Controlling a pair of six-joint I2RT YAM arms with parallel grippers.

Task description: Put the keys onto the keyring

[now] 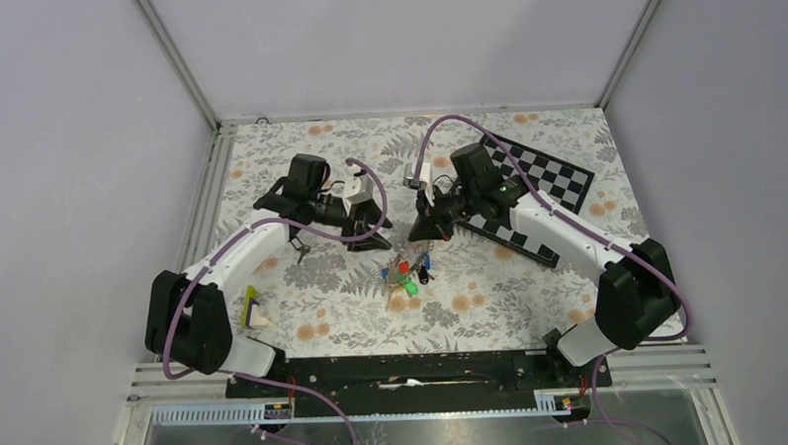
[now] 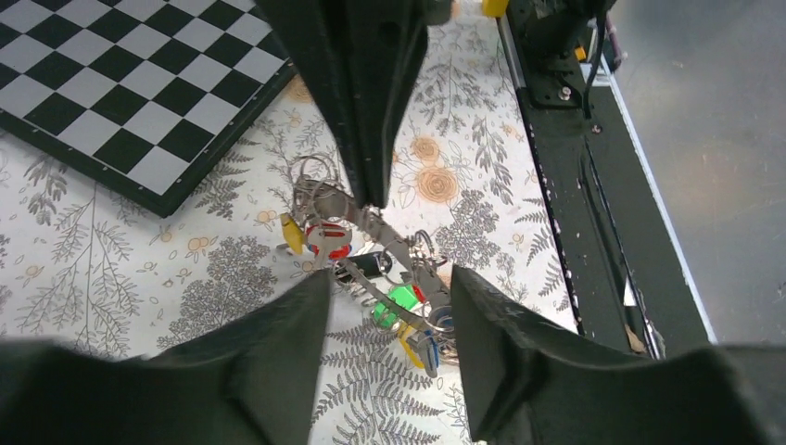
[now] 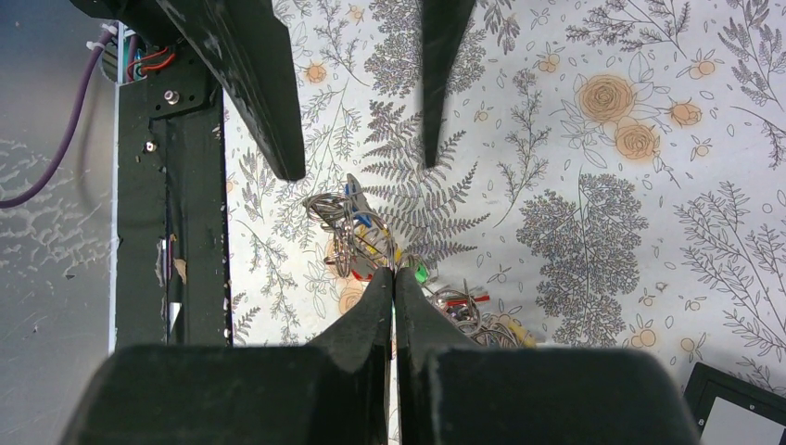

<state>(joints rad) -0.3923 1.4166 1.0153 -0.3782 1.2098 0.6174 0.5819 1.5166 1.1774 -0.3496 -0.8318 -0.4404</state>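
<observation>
The keys (image 1: 405, 275), with red, green, yellow, blue and black heads, hang in a tangled cluster with small wire rings from my right gripper, above the floral cloth. In the left wrist view the grey keyring (image 2: 397, 248) shows nearly edge-on, tilted up among the keys (image 2: 400, 301). My right gripper (image 1: 427, 235) is shut on the keyring's upper edge; its closed fingers also show in the left wrist view (image 2: 371, 197) and in its own view (image 3: 394, 273), just above the keys (image 3: 363, 239). My left gripper (image 1: 376, 239) is open and empty, its fingers (image 2: 278, 334) straddling the cluster from the other side; it also shows in the right wrist view (image 3: 361, 167).
A black-and-white chequered board (image 1: 542, 183) lies at the back right, partly under the right arm, and shows in the left wrist view (image 2: 120, 83). A small yellow and white object (image 1: 255, 311) lies near the left arm's base. A black rail (image 1: 405, 366) runs along the near edge.
</observation>
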